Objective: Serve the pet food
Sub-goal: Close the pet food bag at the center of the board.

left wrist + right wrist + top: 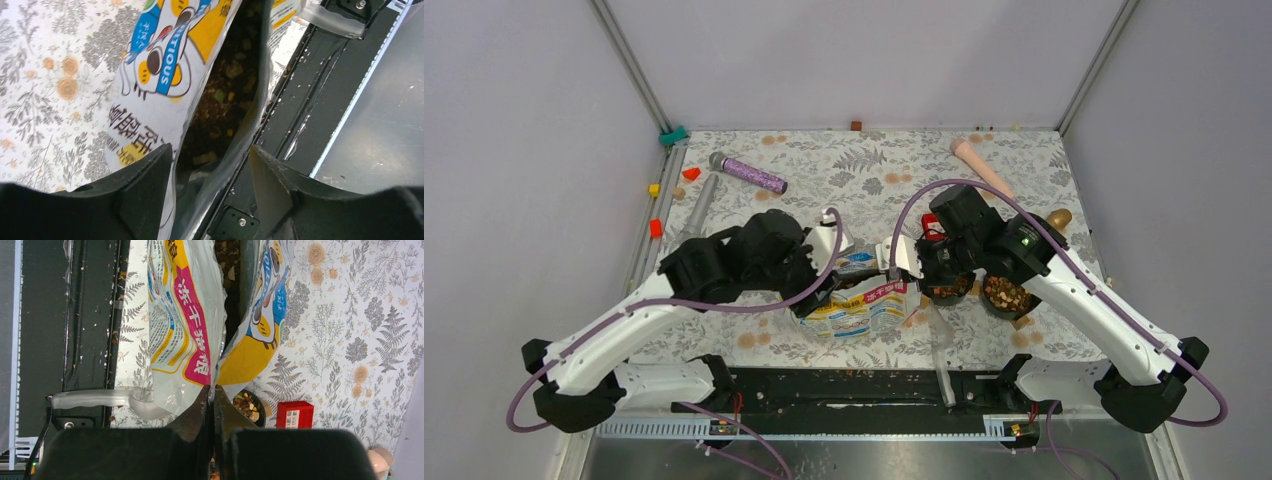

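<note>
Open bag [861,300] lies mid-table. The pet food [220,105] inside it shows from both wrists. The left gripper [210,150] is spread wide, straddling the mouth. The right gripper [212,391] is pinched closed on the bag edge. More kibble fills two bowls [1009,314] under the bent right arm.

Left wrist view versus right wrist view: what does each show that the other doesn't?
Left wrist only: the left end effector, open around both walls of the bag. Right wrist only: the right end effector shut on the bag's edge, a red box, and a bowl holding pet food. Both: the bag with pet food inside, the floral tablecloth, the black rail.
</note>
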Controlling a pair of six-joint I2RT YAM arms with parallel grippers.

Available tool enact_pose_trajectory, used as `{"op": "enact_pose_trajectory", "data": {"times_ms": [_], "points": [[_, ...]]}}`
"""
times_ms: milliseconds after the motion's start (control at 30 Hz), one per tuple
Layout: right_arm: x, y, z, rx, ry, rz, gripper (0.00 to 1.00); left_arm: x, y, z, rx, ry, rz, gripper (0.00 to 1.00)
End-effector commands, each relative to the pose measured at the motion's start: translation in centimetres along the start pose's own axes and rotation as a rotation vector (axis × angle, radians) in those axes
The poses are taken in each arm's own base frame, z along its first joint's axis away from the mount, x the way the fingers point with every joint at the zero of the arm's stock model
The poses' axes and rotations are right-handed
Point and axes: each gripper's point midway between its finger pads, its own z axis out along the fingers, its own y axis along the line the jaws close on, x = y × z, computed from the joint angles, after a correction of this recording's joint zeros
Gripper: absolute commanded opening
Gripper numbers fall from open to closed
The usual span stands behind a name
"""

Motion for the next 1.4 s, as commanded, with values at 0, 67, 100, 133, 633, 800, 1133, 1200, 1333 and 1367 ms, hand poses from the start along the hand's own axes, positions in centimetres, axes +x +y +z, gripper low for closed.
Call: {"op": "enact_pose_trajectory", "data": {"times_ms": [0, 67, 100, 133, 633, 800, 1133, 1200, 1333, 1367], "points": [[-1.2, -0.6, -1.4, 0.053, -0.046, -0.025, 0.00, -3.4, -1.5, 1.1, 0.101, -0.059, 0.041, 0.58], [-1.1, -0.9, -1.3, 0.068, -0.042, -0.020, 0.00, -3.6, -1.9, 1.5, 0.130, -0.049, 0.060, 0.57], [-1.2, -1.1, -1.4, 0.078, -0.040, -0.015, 0.00, -3.6, -2.0, 1.6, 0.142, -0.045, 0.069, 0.57], [-1.2, -1.2, -1.5, 0.086, -0.039, -0.010, 0.00, -3.5, -2.3, 1.6, 0.157, -0.040, 0.078, 0.57], [-1.3, -2.7, -2.9, 0.175, -0.090, 0.054, 0.00, -0.2, -2.5, 1.2, 0.051, 0.002, 0.085, 0.00], [-1.2, -1.8, -2.4, 0.116, -0.091, 0.024, 0.00, -2.6, 0.6, 0.4, -0.141, -0.090, 0.036, 0.00], [-5.7, -0.7, 0.4, -0.016, -0.300, -0.048, 0.53, -4.8, -0.7, 0.6, -0.067, -0.221, 0.026, 0.00], [-6.7, -0.8, 1.0, -0.021, -0.362, -0.049, 0.59, -5.2, -0.8, 0.4, -0.062, -0.252, 0.018, 0.00], [-7.9, -1.9, 2.1, -0.007, -0.408, -0.016, 0.61, -5.8, -1.2, -0.2, -0.041, -0.313, 0.017, 0.00], [-7.9, -2.1, 2.4, -0.013, -0.403, -0.001, 0.61, -5.8, -1.2, -0.3, -0.041, -0.321, 0.017, 0.00]]}}
